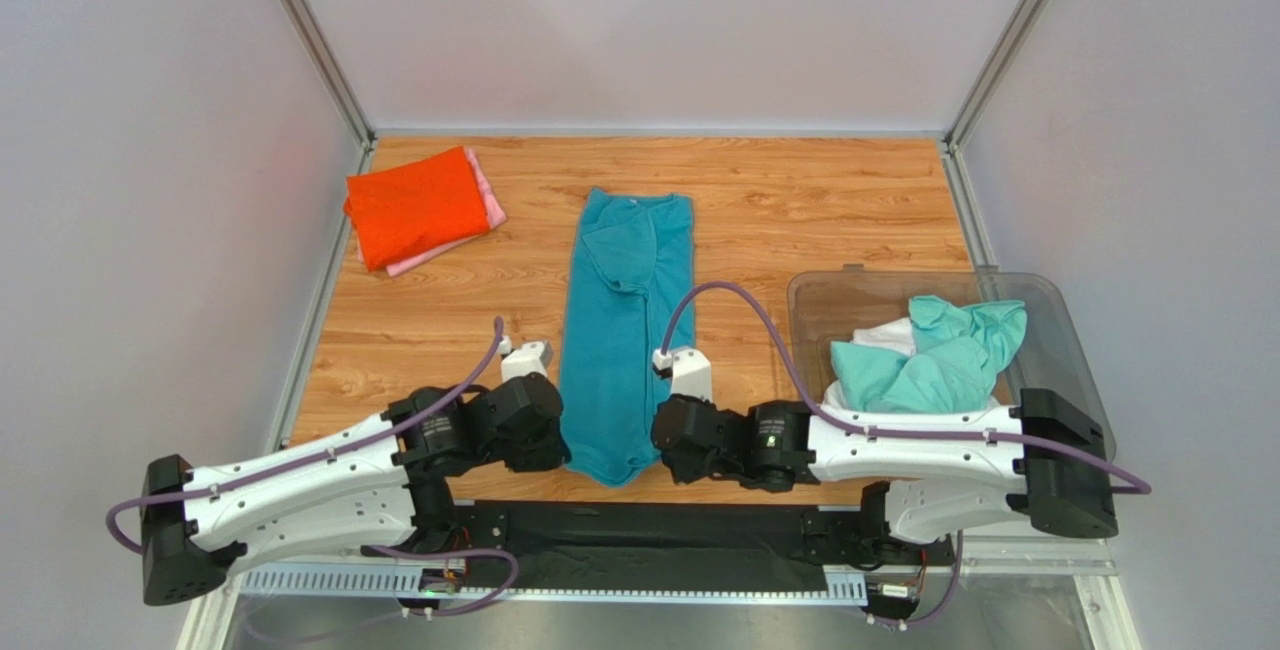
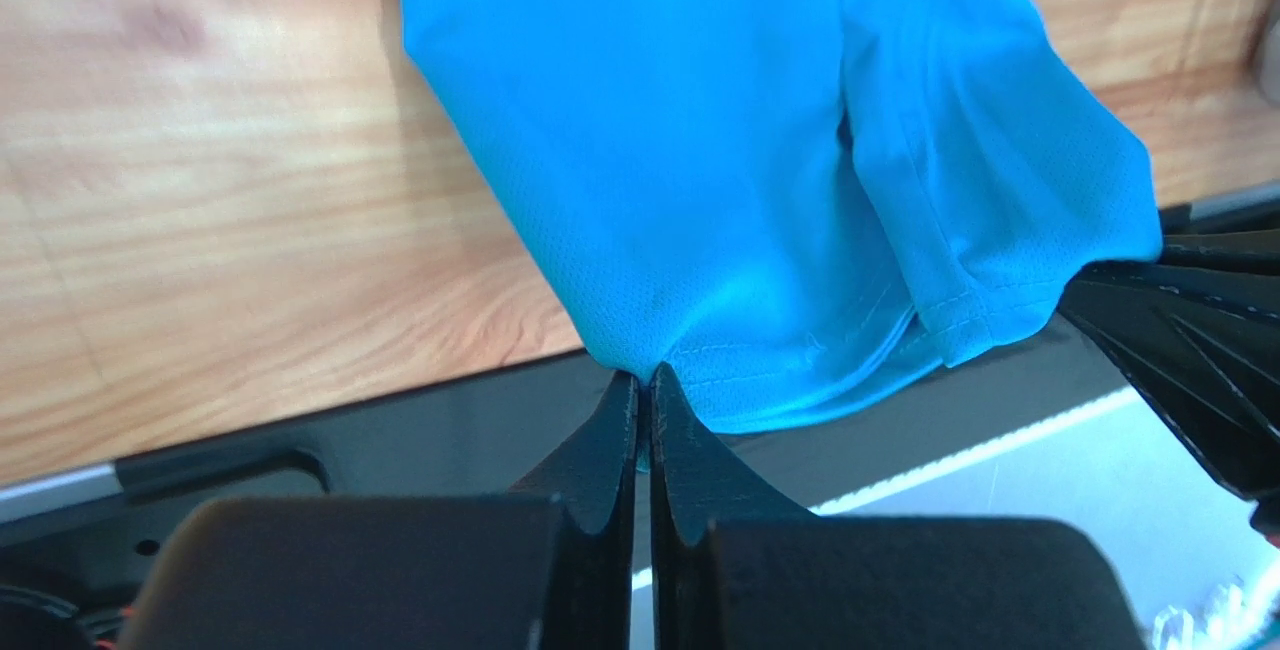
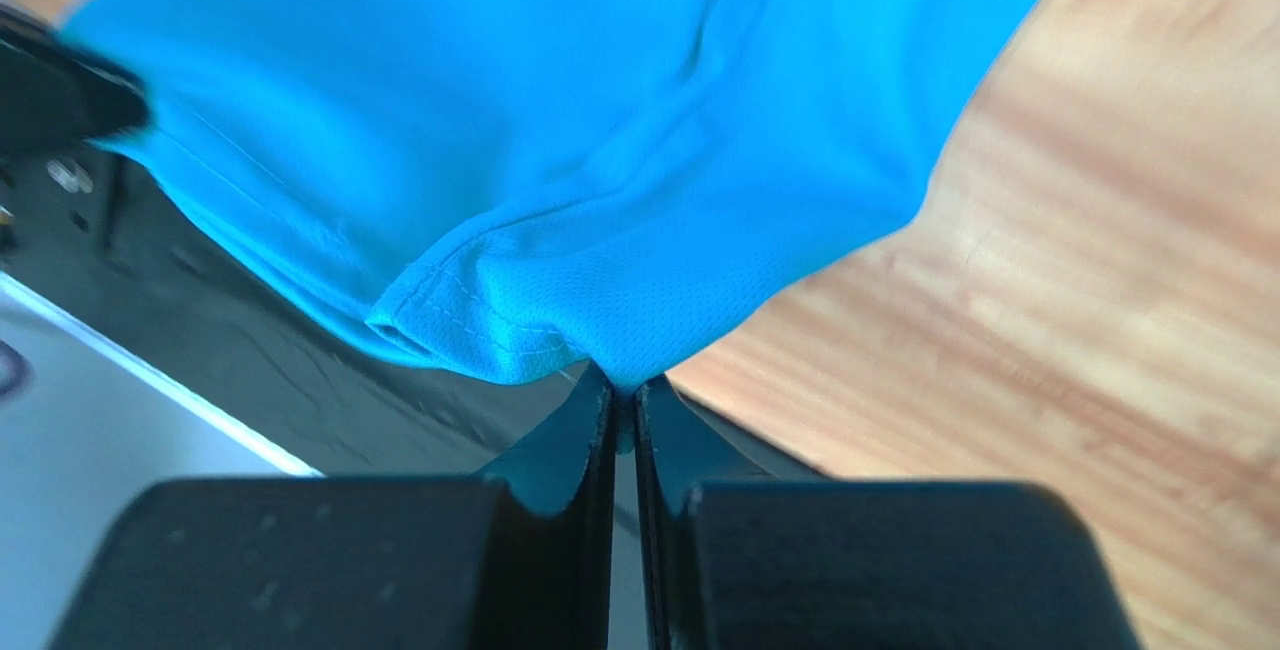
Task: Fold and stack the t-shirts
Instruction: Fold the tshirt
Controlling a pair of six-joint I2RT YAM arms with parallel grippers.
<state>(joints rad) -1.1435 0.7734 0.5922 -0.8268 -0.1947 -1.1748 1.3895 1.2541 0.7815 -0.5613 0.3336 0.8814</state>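
The teal t-shirt [image 1: 624,328] lies in the middle of the table [image 1: 812,215] as a long narrow strip, folded lengthwise, its collar end at the far side and its hem at the near edge between my two wrists. Up close the cloth is a fine mesh weave with a stitched hem, and a fold runs along its length. The hem end is drawn up slightly and stops just short of the black strip at the table's near edge.

My left arm [image 1: 301,485] lies low and reaches inward from the left; my left jaws are clenched on the near left corner of the hem, tips pressed together with the cloth pinched between them. My right arm [image 1: 917,448] mirrors it from the right, and my right jaws are clenched on the near right corner in the same way.

At the far left corner of the table a folded orange-red shirt [image 1: 413,205] rests on a pink shirt [image 1: 490,197]. On the right, a crumpled mint-green shirt [image 1: 939,358] and a white shirt [image 1: 887,338] sit in the clear bin [image 1: 842,298], just beyond my right arm
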